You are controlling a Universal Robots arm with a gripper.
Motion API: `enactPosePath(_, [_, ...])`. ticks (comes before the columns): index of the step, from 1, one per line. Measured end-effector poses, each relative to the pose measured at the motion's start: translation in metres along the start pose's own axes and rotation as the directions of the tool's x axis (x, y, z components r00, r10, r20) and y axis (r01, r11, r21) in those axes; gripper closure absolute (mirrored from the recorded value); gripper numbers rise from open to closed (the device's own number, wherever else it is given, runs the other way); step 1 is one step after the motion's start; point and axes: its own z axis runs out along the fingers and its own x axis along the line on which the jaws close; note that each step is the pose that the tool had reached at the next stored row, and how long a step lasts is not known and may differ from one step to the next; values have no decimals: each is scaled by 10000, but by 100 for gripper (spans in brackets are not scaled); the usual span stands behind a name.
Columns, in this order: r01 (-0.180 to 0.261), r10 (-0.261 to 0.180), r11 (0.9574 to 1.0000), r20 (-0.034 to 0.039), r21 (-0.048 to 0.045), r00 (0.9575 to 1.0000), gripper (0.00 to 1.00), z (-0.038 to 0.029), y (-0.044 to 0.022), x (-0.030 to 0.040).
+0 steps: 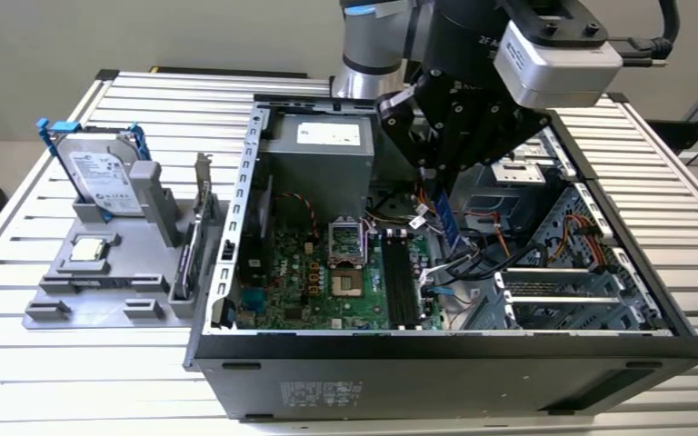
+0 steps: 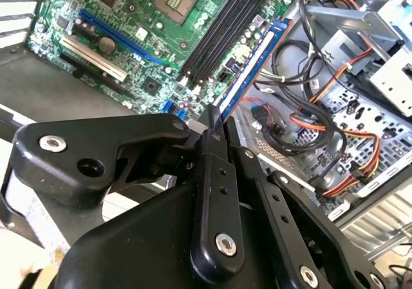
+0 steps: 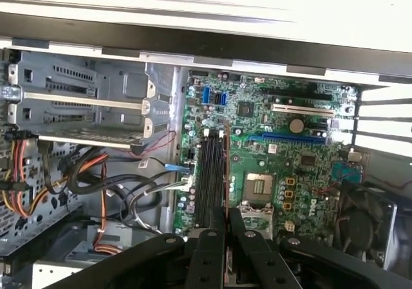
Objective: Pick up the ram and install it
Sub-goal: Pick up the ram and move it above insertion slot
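Clamped tight, the gripper (image 1: 438,177) pinches the ram (image 1: 449,216) by its upper end. The stick hangs down inside the open computer case (image 1: 446,350), in the middle of the exterior view and just toward the exterior view's right of the memory slots (image 1: 400,272). It isn't seated; it looks clear of the board.

In the second wrist view the ram (image 2: 254,60) shows edge-on and bluish, running out from the gripper (image 2: 214,127) almost parallel to the dark slots (image 2: 225,25). In the first wrist view it's a thin line (image 3: 226,167) along the edge of that slot bank (image 3: 211,173).

My read: this is the lining-up stage. To do it well, the stick's long edge should sit square over one slot, level end to end, not canted. The orange and black cables (image 1: 485,262) lie close on the exterior view's right and could snag. I can't tell whether the slot latches stand open.

As for writing, there's a white label on the power supply (image 1: 328,134), a sticker on the hard drive (image 1: 98,177) at the exterior view's left, and a pale sticker low on the case front (image 1: 313,392). All of that print is too small to make out.
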Motion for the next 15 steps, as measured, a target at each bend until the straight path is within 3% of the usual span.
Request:
enactPosePath(11, [-130,130,9999,-1,-9,9999,100,10,-10,5])
enactPosePath(15, [-182,182,9998,7,-15,9998,100,52,-27,69])
